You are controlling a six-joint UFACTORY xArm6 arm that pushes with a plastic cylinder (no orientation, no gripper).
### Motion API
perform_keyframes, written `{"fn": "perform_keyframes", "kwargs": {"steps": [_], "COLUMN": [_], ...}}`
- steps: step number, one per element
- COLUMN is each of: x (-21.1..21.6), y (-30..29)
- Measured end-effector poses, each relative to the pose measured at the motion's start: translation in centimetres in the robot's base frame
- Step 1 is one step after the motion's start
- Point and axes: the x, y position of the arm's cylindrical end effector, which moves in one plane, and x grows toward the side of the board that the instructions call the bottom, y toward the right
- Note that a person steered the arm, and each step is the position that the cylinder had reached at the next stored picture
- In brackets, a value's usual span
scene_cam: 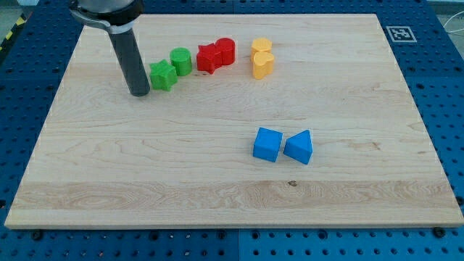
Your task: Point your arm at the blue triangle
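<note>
Resting on a pale wooden desk (217,196) with long straight grain and one small dark knot near the view's bottom, my tip (139,93) is the blunt lower end of a smooth, dark, round rod. I carry no fingers at all, so nothing of mine is clenched, released or grasping; only the rod meets the board. My tip stands just to the view's left of the green star-like block (163,75), very close, though I cannot tell whether they touch.

Right of that block sits a green cylinder (181,61), and the two look to be touching. Farther right, a red star-like block (209,57) presses against a red rounded block (225,51). Beyond them two yellow blocks are set one above the other in the view: the upper yellow block (262,46), with faceted sides, and the lower yellow block (262,64), rounder and somewhat heart-like. All look like matte, solid plastic.

The blue triangle (299,147) lies well apart from my tip, toward the view's lower right of the middle, its wedge peak pointing up. A blue cube (267,143) sits just to its left, their near corners almost meeting.

Around the desk runs a blue perforated metal surface (442,65), and a small black-and-white marker (398,33) is printed at the desk's top right corner.
</note>
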Motion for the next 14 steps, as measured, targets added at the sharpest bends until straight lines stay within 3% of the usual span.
{"fn": "perform_keyframes", "kwargs": {"steps": [1, 3, 5, 7, 10, 14], "x": [1.3, 9.1, 15.3, 18.4, 18.5, 12.9], "y": [0.2, 4.0, 9.8, 17.5, 29.3, 30.0]}}
